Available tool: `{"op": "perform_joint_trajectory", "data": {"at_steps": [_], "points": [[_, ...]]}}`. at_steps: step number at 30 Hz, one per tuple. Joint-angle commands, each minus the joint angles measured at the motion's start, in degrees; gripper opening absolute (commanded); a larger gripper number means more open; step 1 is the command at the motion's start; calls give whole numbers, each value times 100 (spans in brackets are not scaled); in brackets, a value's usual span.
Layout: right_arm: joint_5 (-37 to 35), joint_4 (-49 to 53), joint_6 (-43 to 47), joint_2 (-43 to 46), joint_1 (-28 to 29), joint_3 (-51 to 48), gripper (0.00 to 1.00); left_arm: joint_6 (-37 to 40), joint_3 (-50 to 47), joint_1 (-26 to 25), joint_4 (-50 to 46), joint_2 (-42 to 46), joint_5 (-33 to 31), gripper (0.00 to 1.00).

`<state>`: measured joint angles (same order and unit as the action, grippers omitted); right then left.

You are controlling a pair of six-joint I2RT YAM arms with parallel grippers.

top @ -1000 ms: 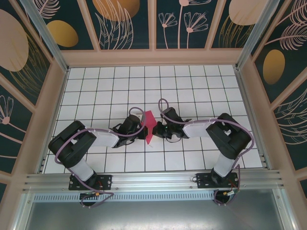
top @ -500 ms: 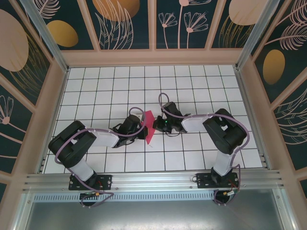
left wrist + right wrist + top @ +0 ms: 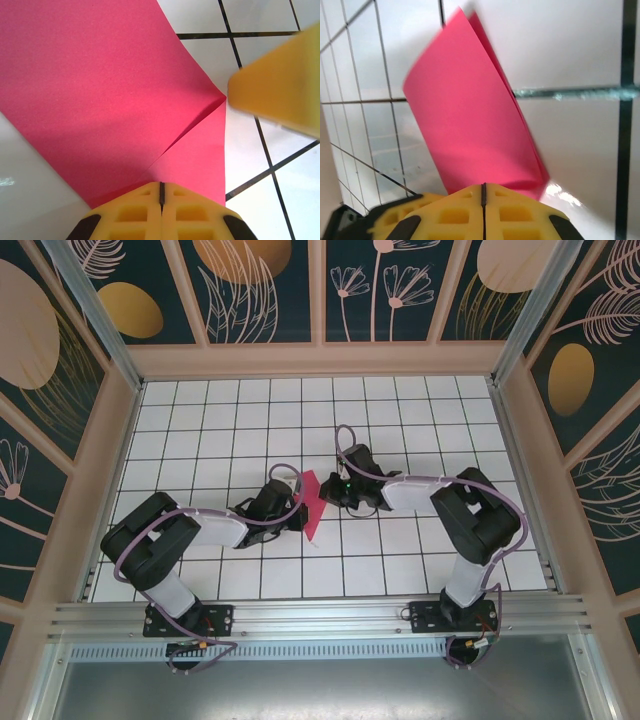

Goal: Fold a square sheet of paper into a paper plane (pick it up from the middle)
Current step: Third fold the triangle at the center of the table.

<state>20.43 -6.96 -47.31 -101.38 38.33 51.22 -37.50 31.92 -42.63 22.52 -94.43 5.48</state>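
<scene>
Square sheet of paper [image 3: 311, 504]: red-pink, folded, creased; left tool [image 3: 161, 189] pinches it, right tool [image 3: 484, 190] moves above it.

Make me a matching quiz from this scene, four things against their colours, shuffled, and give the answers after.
Things:
1. paper
2. table
3. end effector fingers
4. arm cable

Colours:
A. purple
B. yellow
C. red-pink
D. white with dark grid lines

Pairs: 1-C, 2-D, 3-B, 4-A
</scene>
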Motion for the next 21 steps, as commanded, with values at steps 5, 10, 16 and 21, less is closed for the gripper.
{"op": "perform_joint_trajectory", "data": {"at_steps": [5, 10, 16, 21], "points": [[-62, 202, 141, -328, -45, 153, 8, 128, -109, 29, -845, -58, -49, 0], [-295, 345, 117, -661, -45, 182, 8, 137, -149, 29, -862, -40, -53, 0], [-285, 540, 162, -662, -36, 280, 8, 155, -159, 27, -889, -25, -57, 0], [-170, 635, 316, -112, -20, 401, 9, 129, -184, 27, -903, 36, -82, 0]]}}
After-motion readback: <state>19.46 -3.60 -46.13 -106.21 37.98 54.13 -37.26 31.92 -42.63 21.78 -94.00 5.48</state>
